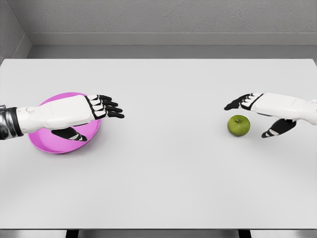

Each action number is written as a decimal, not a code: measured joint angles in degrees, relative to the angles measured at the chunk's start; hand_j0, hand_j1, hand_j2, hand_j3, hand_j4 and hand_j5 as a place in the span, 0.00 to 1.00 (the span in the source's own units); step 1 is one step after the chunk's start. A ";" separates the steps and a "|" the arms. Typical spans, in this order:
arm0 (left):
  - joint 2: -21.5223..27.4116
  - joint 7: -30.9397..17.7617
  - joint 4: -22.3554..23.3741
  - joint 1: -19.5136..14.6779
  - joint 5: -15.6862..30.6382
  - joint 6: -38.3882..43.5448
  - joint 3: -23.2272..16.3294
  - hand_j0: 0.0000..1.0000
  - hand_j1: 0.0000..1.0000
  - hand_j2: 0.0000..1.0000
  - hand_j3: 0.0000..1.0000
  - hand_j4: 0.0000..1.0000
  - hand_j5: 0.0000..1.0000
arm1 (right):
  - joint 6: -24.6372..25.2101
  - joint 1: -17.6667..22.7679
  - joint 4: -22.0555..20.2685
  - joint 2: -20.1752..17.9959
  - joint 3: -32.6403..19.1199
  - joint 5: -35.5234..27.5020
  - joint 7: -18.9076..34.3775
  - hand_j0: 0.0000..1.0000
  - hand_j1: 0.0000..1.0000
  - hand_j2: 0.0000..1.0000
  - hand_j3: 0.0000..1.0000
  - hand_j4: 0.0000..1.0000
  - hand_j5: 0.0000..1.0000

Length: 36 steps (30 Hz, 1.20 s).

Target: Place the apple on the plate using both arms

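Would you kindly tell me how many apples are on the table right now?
1. The green apple sits on the table's right side, just below the open right hand and far from the pink plate. No apple seems hidden.

White table [163, 173], grey room behind.
Tabletop's filling most of the view, plain and matte, w/ a dark front edge showing at the bottom; grey wall [163, 17] is running along its far side, another wall closing in at left.

No legible text, labels, brands, numbers or signs anywhere in the head view (checked every surface in frame; all are plain and unmarked). Nothing to record under this heading.
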 measured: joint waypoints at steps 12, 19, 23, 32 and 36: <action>-0.25 -0.72 0.01 -0.09 -0.11 0.00 0.05 1.00 1.00 1.00 1.00 1.00 1.00 | -0.05 -3.25 7.12 4.22 4.34 0.92 0.00 1.00 1.00 1.00 1.00 1.00 1.00; -0.26 -0.86 0.01 -0.09 -0.11 0.00 0.07 1.00 1.00 1.00 1.00 1.00 1.00 | -0.07 -5.27 10.26 6.78 6.79 2.37 0.00 1.00 1.00 1.00 1.00 1.00 1.00; -0.26 -0.88 0.01 -0.09 -0.11 0.00 0.05 1.00 1.00 1.00 1.00 1.00 1.00 | -0.29 -5.63 12.12 7.69 7.81 2.60 0.00 1.00 1.00 1.00 1.00 1.00 1.00; -0.26 -0.88 0.02 -0.09 -0.11 0.00 0.01 1.00 1.00 1.00 1.00 1.00 1.00 | -0.89 -5.98 15.20 8.34 8.22 3.23 0.00 1.00 1.00 1.00 1.00 1.00 1.00; -0.26 -0.88 0.02 0.00 -0.11 -0.01 0.01 1.00 1.00 1.00 1.00 1.00 1.00 | -1.55 -6.51 16.96 9.21 8.23 3.28 0.00 1.00 1.00 1.00 1.00 1.00 1.00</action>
